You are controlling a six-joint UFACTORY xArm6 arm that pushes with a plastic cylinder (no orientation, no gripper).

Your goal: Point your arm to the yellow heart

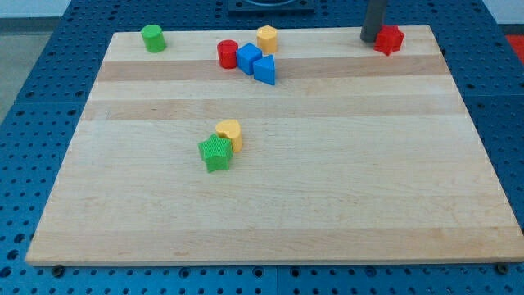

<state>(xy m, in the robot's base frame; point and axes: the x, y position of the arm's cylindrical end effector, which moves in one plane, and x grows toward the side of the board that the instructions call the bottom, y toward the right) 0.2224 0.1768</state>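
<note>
The yellow heart (229,132) lies left of the board's middle, touching a green star (216,153) just below and left of it. My tip (369,38) is at the view's top right, right beside the left side of a red star-like block (390,38). The tip is far from the yellow heart, up and to the right of it.
A red cylinder (227,54), a blue cube (248,58), a blue triangle (264,70) and a yellow hexagon (267,38) cluster at the top centre. A green cylinder (152,38) stands at the top left. The wooden board (327,180) rests on a blue pegboard table.
</note>
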